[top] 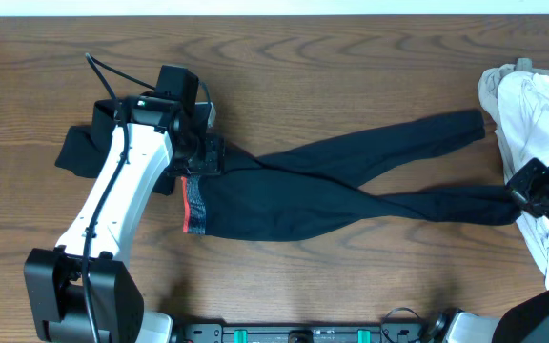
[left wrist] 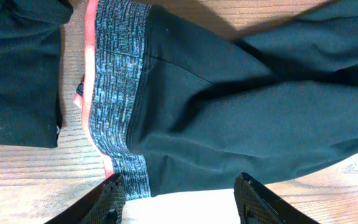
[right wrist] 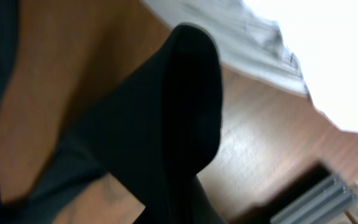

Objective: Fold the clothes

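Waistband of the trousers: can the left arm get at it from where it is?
Probably yes. The left end effector is open just above the waistband of the trousers, and nothing covers it; the black garment lies beside it, not on it.

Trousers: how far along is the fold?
Done: trousers lie twisted, not flat, legs out to the right; no fold made yet. In hand: left gripper is open over the waistband; right gripper is at the lower leg's hem, where cloth humps up in the wrist view, grip unclear. Left: every fold, plus the black garment and the white pile, both unfolded.
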You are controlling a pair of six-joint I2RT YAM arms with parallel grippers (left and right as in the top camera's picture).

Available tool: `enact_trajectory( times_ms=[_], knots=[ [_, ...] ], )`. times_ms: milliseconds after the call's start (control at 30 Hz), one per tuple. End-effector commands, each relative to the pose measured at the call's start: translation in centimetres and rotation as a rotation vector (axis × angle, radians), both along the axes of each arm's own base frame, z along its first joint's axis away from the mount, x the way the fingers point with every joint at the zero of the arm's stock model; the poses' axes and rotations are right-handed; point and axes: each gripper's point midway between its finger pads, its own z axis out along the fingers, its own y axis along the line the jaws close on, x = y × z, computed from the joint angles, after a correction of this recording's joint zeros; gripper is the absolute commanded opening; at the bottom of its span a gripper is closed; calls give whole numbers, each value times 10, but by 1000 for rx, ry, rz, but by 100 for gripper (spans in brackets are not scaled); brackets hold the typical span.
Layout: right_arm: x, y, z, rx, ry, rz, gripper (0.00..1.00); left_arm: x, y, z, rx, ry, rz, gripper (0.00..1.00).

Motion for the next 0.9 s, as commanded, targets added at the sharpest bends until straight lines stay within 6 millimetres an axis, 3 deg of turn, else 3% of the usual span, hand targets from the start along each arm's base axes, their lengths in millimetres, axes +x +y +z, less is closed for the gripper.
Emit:
enact_trajectory(
  times_ms=[0,67,167,300,367,600,767,867],
  knots=[
    [-5,4,6,32,-2,-37,1,-2,1,-5,5,18,-18,58],
    [-9,15,6,111,-6,-55,1,-2,1,-5,5,18,-18,58],
    [-7,48,11,339,-62,-86,1,-2,1,-5,5,18,-18,58],
    [-9,75,27,595,-98,-272,2,-2,1,-5,5,18,-18,59],
    [-4,69,30,632,-125,-389,2,-2,1,-5,5,18,-18,58],
    [21,18,28,620,-265,-768,2,-2,1,-5,5,18,-18,58],
    [21,-4,13,647,-240,-935,1,-2,1,-5,4,18,-18,58],
    [16,-8,-2,686,-178,-989,2,-2,1,-5,5,18,-18,58]
  ],
)
